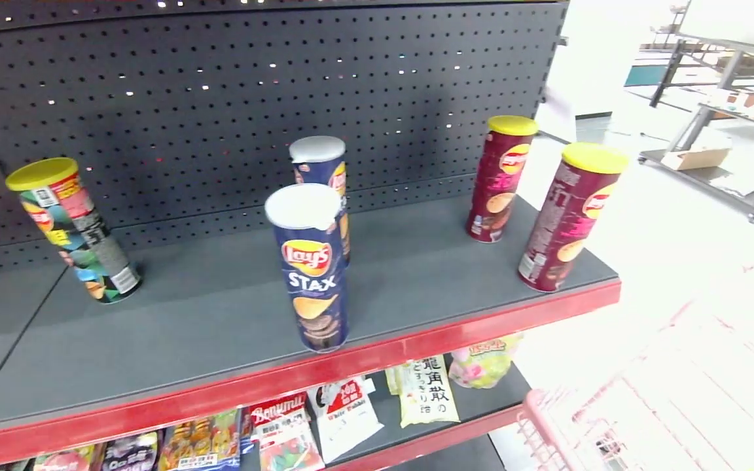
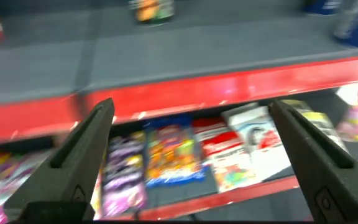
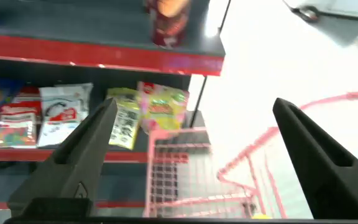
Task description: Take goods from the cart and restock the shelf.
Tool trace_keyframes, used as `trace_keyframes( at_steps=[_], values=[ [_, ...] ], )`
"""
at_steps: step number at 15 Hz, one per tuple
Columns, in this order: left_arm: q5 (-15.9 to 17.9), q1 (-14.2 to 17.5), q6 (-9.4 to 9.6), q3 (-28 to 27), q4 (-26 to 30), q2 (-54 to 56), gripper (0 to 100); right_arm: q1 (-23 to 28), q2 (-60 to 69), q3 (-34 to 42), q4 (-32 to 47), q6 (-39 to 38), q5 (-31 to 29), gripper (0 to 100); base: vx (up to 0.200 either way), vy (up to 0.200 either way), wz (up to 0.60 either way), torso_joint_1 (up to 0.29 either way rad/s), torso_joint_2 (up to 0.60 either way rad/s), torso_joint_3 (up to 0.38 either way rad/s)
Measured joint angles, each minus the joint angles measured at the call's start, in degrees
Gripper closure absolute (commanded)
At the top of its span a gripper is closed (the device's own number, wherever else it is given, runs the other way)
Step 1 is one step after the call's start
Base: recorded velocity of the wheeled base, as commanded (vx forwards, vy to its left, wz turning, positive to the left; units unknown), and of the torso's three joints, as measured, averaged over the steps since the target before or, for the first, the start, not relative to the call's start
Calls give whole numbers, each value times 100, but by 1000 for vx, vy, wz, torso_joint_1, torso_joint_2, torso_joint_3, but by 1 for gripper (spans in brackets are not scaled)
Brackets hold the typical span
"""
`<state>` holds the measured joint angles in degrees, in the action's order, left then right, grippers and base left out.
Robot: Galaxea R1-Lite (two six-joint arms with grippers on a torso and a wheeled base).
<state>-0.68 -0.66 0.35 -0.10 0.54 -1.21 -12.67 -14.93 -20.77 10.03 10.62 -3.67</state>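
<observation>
Several chip cans stand on the grey shelf (image 1: 220, 327): a multicoloured can (image 1: 72, 229) at the left, two blue cans (image 1: 311, 268) (image 1: 321, 171) in the middle, and two maroon cans (image 1: 501, 180) (image 1: 570, 226) at the right. The pink cart (image 1: 678, 392) is at the lower right, its wire basket (image 3: 191, 180) below my right gripper (image 3: 194, 124), which is open and holds nothing. My left gripper (image 2: 191, 124) is open and holds nothing, in front of the shelf's red edge (image 2: 185, 90) and the snack bags (image 2: 166, 155) on the lower shelf.
A black pegboard (image 1: 252, 85) backs the shelf. Snack bags (image 1: 344, 412) fill the lower shelf. Metal racks (image 1: 724, 131) stand across the bright floor at the far right. The shelf has free room between the cans.
</observation>
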Motion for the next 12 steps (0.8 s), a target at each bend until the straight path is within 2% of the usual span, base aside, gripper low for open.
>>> trace_keyframes(
  at_steps=[8,12],
  values=[
    [-21,33,-6,10,-2,94,0,-6,11,71,-2,-20,-10,0,0,0,0,0,0,0],
    [-10,33,0,10,-5,96,0,0,20,157,-7,-17,-2,0,-200,0,0,13,2,0]
  ],
)
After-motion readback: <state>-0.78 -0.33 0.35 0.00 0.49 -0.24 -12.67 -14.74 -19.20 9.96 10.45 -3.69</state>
